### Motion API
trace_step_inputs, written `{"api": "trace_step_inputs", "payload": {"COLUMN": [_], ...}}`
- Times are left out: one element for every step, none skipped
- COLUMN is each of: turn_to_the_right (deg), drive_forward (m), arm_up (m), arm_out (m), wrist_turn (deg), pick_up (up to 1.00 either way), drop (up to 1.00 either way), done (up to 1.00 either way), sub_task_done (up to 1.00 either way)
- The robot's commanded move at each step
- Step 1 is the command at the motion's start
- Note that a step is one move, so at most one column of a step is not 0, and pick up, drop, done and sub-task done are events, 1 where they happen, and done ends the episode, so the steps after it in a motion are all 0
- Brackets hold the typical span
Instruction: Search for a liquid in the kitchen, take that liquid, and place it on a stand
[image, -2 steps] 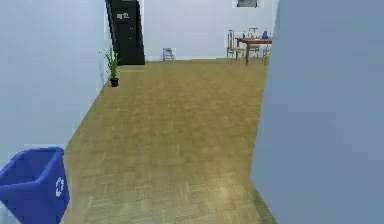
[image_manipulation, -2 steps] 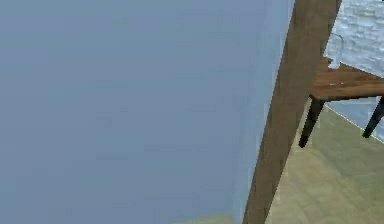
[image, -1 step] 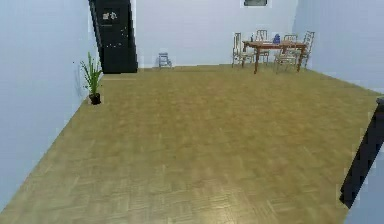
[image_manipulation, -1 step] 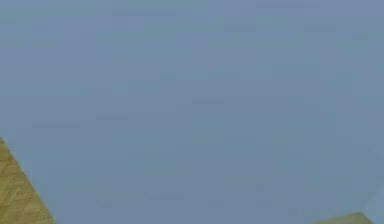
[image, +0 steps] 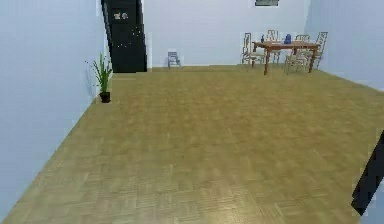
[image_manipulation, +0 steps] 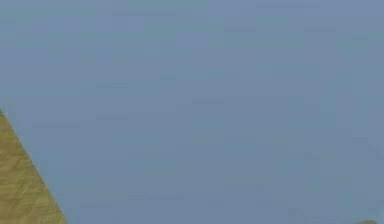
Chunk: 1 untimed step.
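While I look across this wide room, a wood floor (image: 200, 140) runs to a far table (image: 272, 45).
Chairs (image: 247, 48) stand around the table, and a small blue thing (image: 288, 38) sits on its top (too small for me to name). A plant (image: 103, 78) stands by the wall at the forward view's left, near a dark door (image: 125, 35). A dark bar (image: 370, 182) cuts that view's bottom right corner. My arm side view gives a blue-grey wall (image_manipulation: 220, 100) with a wedge of floor at bottom left. I cannot tell where the liquid is, nor the gripper's state.
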Motion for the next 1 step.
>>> {"api": "trace_step_inputs", "payload": {"turn_to_the_right": [-45.0], "drive_forward": [0.00], "arm_up": [0.00], "arm_out": [0.00], "wrist_turn": [0.0], "pick_up": [0.00], "drop": [0.00], "done": [0.00], "sub_task_done": [0.00]}}
